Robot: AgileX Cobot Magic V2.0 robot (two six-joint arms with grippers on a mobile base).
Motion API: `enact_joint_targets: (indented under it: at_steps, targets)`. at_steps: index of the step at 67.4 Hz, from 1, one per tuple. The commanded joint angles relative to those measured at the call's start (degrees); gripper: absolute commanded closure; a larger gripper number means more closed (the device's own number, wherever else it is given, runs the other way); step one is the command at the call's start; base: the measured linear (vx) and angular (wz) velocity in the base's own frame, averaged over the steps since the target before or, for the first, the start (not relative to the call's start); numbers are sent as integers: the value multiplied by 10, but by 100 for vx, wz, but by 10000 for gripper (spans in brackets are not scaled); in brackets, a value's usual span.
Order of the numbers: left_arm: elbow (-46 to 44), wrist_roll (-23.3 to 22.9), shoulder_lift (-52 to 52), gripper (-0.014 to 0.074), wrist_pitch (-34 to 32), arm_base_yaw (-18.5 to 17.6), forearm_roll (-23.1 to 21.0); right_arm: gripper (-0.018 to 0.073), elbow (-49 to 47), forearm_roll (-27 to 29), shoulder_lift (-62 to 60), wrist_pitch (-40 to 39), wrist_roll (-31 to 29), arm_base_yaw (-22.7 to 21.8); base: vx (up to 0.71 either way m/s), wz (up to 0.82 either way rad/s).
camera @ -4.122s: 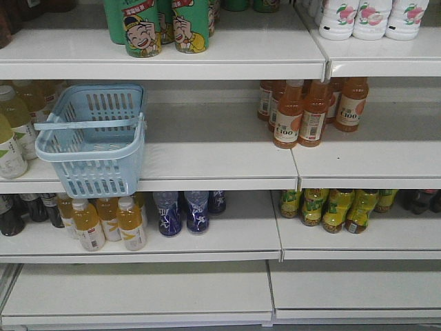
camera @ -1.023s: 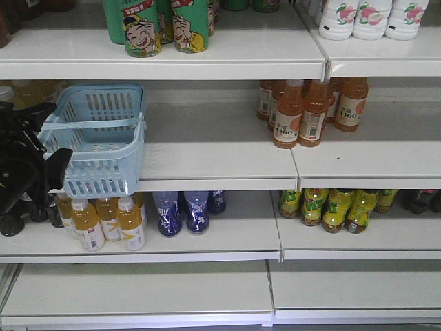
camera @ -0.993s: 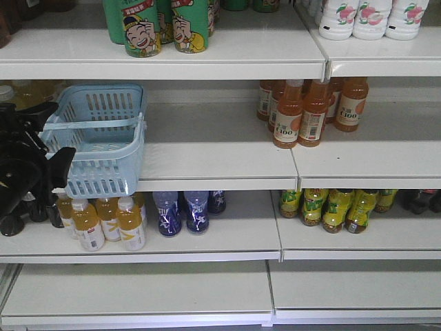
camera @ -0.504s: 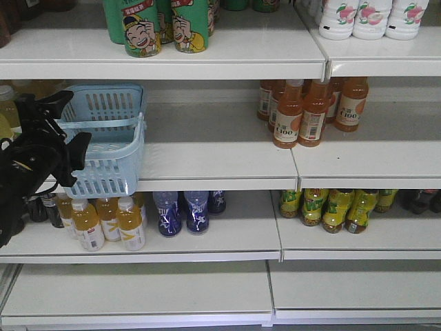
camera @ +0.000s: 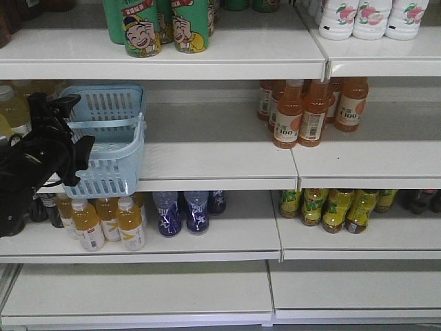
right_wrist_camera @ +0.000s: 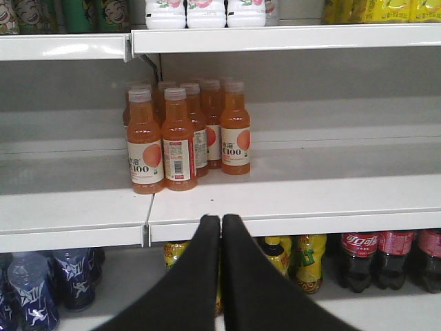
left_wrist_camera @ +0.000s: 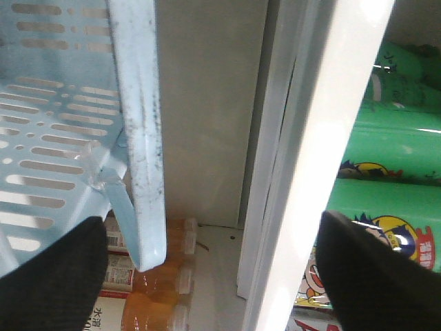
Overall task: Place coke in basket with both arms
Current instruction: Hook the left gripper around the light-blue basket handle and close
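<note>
Pale blue slotted plastic basket (camera: 103, 176) stood upright on the middle white metal shelf (camera: 213, 162), mouth up. Its long axis ran from the shelf's front lip toward the back, and its near end overhung that lip a little. The black pointed left gripper (camera: 76, 123) hovered at the basket's left wall, spread wide and clamping nothing. In the wrist view the basket's rim (left_wrist_camera: 141, 138) lay in the gap between its fingers, though contact could not be judged. The black right gripper (right_wrist_camera: 220, 234) had its tips pressed together and empty, facing a cluster of orange juice bottles (right_wrist_camera: 179, 141). The slim red metal coke bottle appeared in no view, so its place and heading could not be told; only dark plastic cola bottles with red labels (right_wrist_camera: 358, 258) showed. By my judgement the task had barely begun, with finding, lifting and dropping the coke all left.
</note>
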Motion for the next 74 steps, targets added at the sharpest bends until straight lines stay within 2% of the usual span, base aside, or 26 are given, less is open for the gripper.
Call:
enact_joint_targets:
  at_steps: [1, 8, 24, 34, 39, 49, 54, 61, 68, 74]
  targets:
    - [-23, 0, -18, 4, -31, -2, -7, 569, 4, -4, -7, -40, -3, -1, 0, 0]
    - [-30, 0, -15, 4, -16, -2, -7, 569, 4, -4, -7, -41, -3, -1, 0, 0]
    - [-30, 2, -15, 4, 8, -2, -48, 569, 4, -4, -7, -41, -3, -1, 0, 0]
    - [-31, 29, -14, 4, 12, 3, -64, 569, 4, -4, -7, -40, -3, -1, 0, 0]
    - [-43, 28, -6, 4, 8, 8, -55, 569, 4, -4, -7, -40, -3, -1, 0, 0]
    - [-82, 24, 13, 4, 25, 14, -7, 569, 4, -4, -7, -40, -3, -1, 0, 0]
    - [-97, -6, 26, 14, 44, 15, 5, 569, 4, -4, -7, -40, -3, -1, 0, 0]
    - [-104, -25, 44, 100, 28, 17, 2, 569, 4, -4, -7, -40, -3, -1, 0, 0]
    - [-103, -16, 64, 302, -54, 21, 5, 569, 4, -4, -7, -40, -3, -1, 0, 0]
    - [-103, -17, 77, 514, -119, 21, 12, 569, 4, -4, -7, -40, -3, -1, 0, 0]
